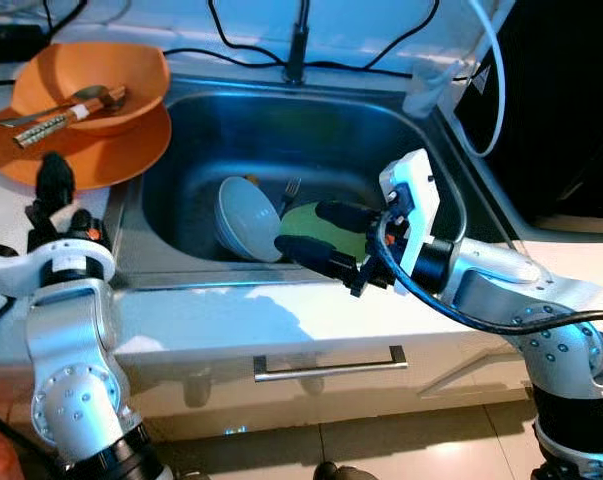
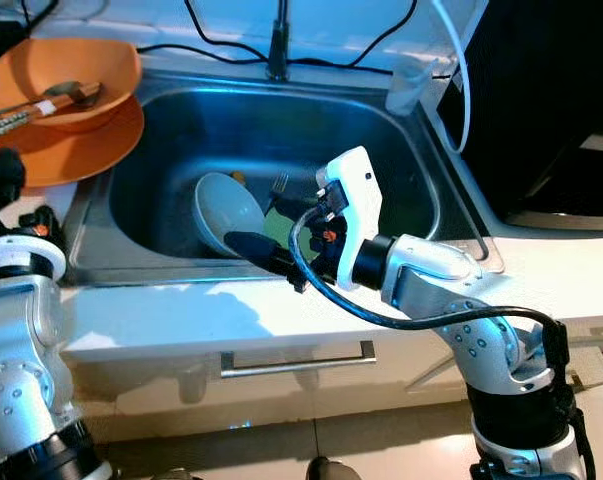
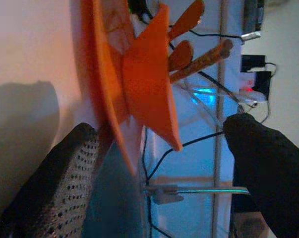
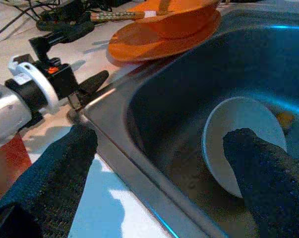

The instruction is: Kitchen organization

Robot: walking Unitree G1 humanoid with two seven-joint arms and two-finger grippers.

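A pale blue bowl [image 1: 246, 218] leans on its side in the steel sink [image 1: 281, 130], next to a green dish [image 1: 333, 236] and a fork [image 1: 289, 190]. My right gripper [image 1: 301, 228] hangs open over the sink's front edge, its fingertips [image 4: 261, 163] just right of the bowl and holding nothing. On the left counter an orange bowl [image 1: 91, 75] with a spoon and chopsticks [image 1: 61, 110] sits on an orange plate [image 1: 101, 155]. My left gripper [image 1: 53, 185] stands open at that plate's near edge, and its fingers [image 3: 65, 173] are empty.
A black faucet [image 1: 299, 50] and cables run along the back wall. A clear cup [image 1: 426, 85] stands at the sink's back right corner, and a black appliance [image 1: 561, 100] fills the right counter. A drawer handle [image 1: 329, 365] sits below the counter edge.
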